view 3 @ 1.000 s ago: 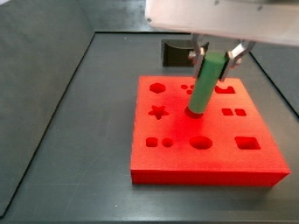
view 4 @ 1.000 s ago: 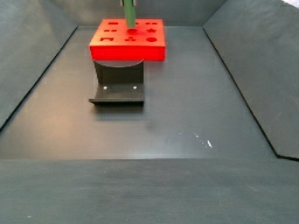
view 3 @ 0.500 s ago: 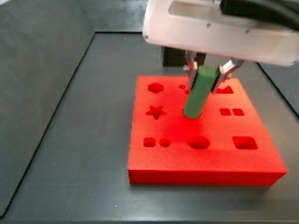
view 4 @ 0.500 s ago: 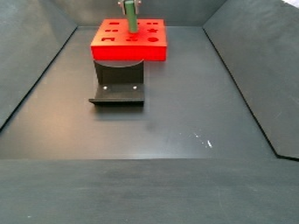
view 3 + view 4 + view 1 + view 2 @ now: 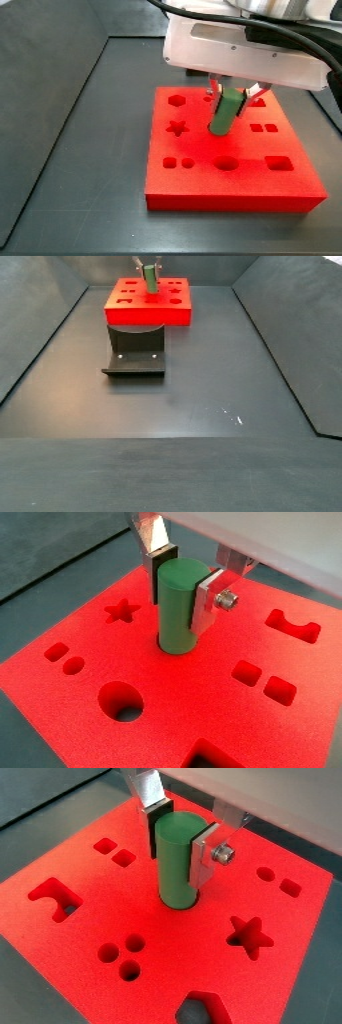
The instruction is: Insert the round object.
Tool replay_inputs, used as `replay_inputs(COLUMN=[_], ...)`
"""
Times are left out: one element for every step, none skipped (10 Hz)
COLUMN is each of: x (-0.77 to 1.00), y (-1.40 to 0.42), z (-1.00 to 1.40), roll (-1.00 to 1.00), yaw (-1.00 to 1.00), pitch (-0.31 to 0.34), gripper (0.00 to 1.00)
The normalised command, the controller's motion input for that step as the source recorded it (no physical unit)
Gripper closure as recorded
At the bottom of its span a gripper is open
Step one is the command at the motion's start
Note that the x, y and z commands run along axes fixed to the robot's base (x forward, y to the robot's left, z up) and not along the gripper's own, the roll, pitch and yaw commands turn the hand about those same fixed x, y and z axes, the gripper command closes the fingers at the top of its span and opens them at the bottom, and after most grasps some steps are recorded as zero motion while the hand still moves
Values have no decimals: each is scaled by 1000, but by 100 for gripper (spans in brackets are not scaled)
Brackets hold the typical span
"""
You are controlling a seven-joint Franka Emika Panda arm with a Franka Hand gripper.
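The round object (image 5: 178, 607) is a smooth green cylinder with a flat top and no marks on it. In both wrist views it stands almost upright, and its lower end goes into a round hole near the middle of the red block. In a side view the peg (image 5: 225, 110) leans a little, with its top toward 1 o'clock.

The gripper (image 5: 178, 830) is above the middle of the red block, and its two silver fingers (image 5: 206, 853) are closed on the upper part of the peg, one on each side.

The block has cut-outs of many shapes: a star (image 5: 122, 611), a round hole (image 5: 122, 701), small squares and small circles. In the far side view the block (image 5: 147, 304) is small but the peg (image 5: 151, 275) is easy to see. The fixture (image 5: 135, 359) stands just at 6 o'clock of the block there. The white arm body (image 5: 247, 50) is just above the peg's top in a side view. No writing can be read anywhere.
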Motion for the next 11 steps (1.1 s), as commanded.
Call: replay_inputs(x=[14, 0, 0, 3, -9, -103, -143, -186, -169, -171, -140], y=[0, 0, 0, 0, 0, 0, 3, 0, 86, 114, 66], z=[-511, -37, -34, -709, -754, -706, -569, -326, -209, -229, -397], roll=[-24, -3, 0, -111, -163, -167, -243, -249, -310, -314, -30], yaw=[0, 0, 0, -11, -57, -43, -49, -151, -83, -109, -14], pitch=[47, 43, 0, -90, -134, -149, -170, -353, -297, -313, -411], gripper=[100, 100, 100, 100, 100, 100, 100, 100, 100, 100, 100])
